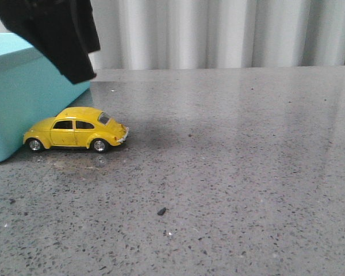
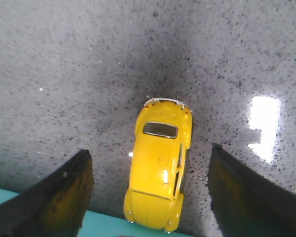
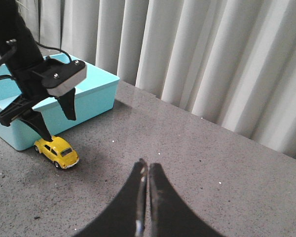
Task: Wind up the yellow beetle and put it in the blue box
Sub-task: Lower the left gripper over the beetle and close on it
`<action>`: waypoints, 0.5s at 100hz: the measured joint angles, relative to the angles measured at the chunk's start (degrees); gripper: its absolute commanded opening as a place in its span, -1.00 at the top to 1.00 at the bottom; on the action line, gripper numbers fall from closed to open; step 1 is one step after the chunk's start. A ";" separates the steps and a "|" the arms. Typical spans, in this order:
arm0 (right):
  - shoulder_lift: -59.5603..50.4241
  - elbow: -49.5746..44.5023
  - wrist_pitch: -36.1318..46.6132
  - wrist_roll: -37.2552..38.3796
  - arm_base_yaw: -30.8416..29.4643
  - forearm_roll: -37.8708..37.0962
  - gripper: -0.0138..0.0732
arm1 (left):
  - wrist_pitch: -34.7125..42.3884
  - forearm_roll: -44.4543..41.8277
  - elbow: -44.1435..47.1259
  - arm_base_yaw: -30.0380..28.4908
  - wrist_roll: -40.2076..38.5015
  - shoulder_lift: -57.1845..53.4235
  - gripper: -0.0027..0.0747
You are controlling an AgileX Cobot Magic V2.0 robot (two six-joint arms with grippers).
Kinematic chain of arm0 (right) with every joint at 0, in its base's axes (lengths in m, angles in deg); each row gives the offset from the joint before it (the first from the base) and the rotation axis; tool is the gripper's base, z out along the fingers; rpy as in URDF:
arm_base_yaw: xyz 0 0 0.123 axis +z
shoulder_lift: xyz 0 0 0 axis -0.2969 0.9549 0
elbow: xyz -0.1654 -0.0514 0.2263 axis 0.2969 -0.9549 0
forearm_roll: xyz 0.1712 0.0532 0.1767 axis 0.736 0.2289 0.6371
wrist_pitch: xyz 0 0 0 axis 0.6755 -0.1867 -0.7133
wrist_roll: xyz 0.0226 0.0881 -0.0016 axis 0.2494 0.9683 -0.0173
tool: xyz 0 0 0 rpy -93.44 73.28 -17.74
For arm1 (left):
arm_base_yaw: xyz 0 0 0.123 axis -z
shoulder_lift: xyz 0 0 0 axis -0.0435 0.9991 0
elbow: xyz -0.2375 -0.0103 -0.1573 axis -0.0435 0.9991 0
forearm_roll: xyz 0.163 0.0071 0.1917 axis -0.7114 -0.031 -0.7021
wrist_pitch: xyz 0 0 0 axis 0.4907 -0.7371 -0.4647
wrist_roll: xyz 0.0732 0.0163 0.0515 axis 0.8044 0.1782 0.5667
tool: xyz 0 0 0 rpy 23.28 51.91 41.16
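Lower the spread left gripper [image 2: 150,192] squarely astride the yellow beetle [image 2: 159,165] (right gripper [image 3: 147,197] pinched empty), closing across its doors.

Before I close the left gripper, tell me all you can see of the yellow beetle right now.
The yellow beetle is a small glossy, metal-looking toy car with dark windows, silver hubcaps, black tyres and a pale bumper. It stands upright on all wheels on the speckled grey table, one end against or very near the blue box, the bumper end pointing away. The left gripper hangs open above, fingers either side, not touching.
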 measured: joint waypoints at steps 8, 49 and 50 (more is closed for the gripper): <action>-0.95 -0.54 0.00 0.00 0.00 0.00 0.78 | -0.85 0.00 -0.09 0.00 0.00 1.62 -0.26; -1.69 -1.06 0.00 0.00 0.00 0.00 0.78 | -1.31 -1.96 -0.13 -0.11 3.44 7.98 -0.26; -1.69 -1.06 0.00 0.00 0.00 0.00 0.78 | -1.31 -1.96 -0.13 -0.11 3.44 8.00 -0.26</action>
